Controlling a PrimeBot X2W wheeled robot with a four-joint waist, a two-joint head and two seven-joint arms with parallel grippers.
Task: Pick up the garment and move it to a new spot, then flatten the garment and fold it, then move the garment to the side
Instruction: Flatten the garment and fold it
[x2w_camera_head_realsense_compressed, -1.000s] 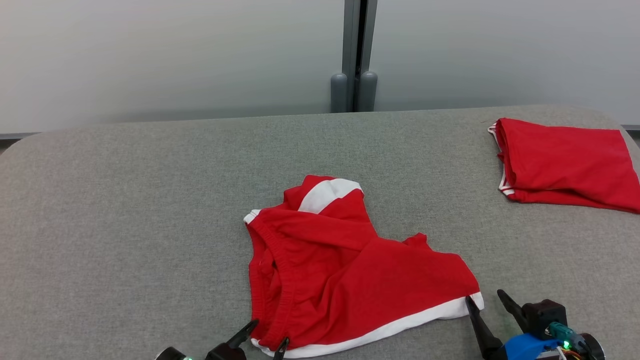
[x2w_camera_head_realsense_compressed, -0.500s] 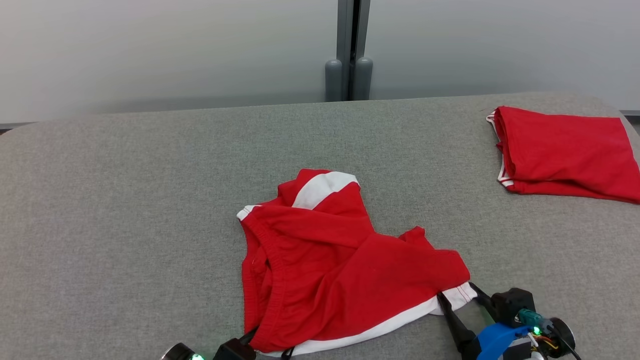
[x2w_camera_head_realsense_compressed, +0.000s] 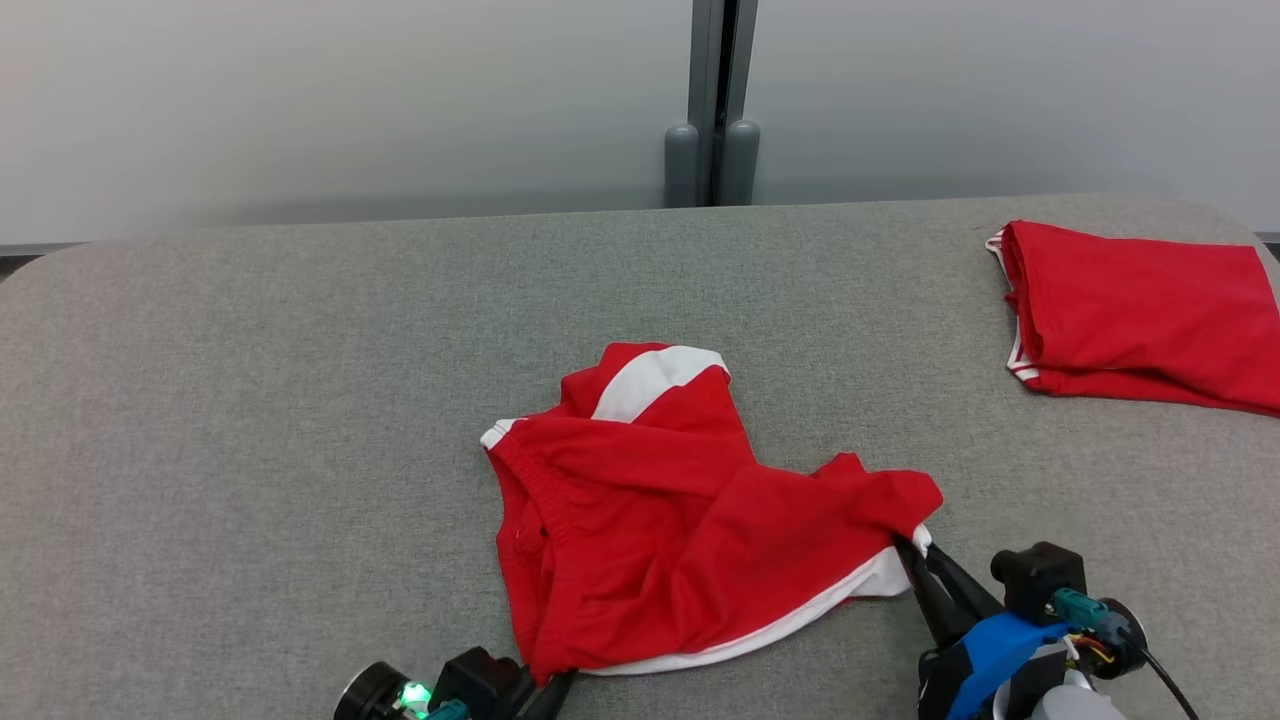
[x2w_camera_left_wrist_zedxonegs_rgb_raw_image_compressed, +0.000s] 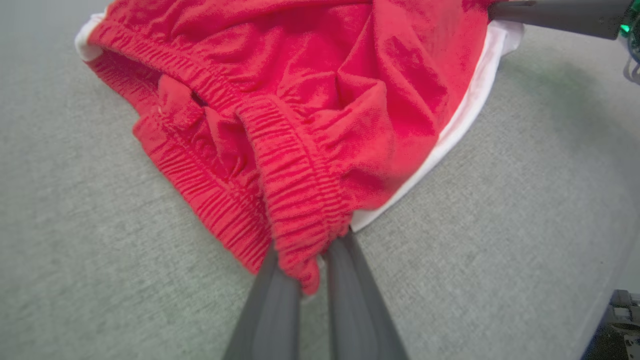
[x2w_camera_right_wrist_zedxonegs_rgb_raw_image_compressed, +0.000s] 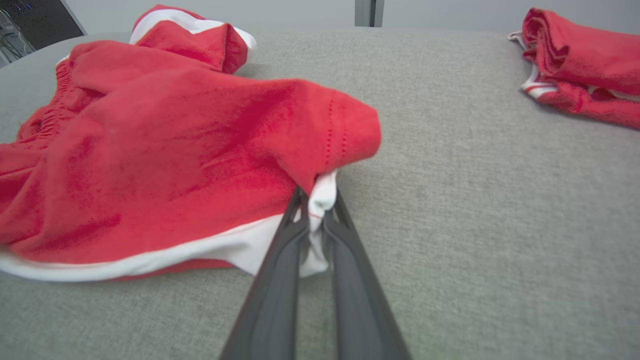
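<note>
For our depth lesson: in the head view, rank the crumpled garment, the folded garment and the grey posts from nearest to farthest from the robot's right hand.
1. Crumpled garment: white hem pinched in the right hand.
2. Folded garment: far right of the table.
3. Grey posts: beyond the table's back edge.

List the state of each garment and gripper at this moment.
crumpled red garment: bunched and unfolded, gripped at two places.
left gripper: fingers shut on the elastic waistband.
right gripper: fingers shut on a corner of the white hem.
folded red garment: folded, lying apart at the far right, untouched.
</note>
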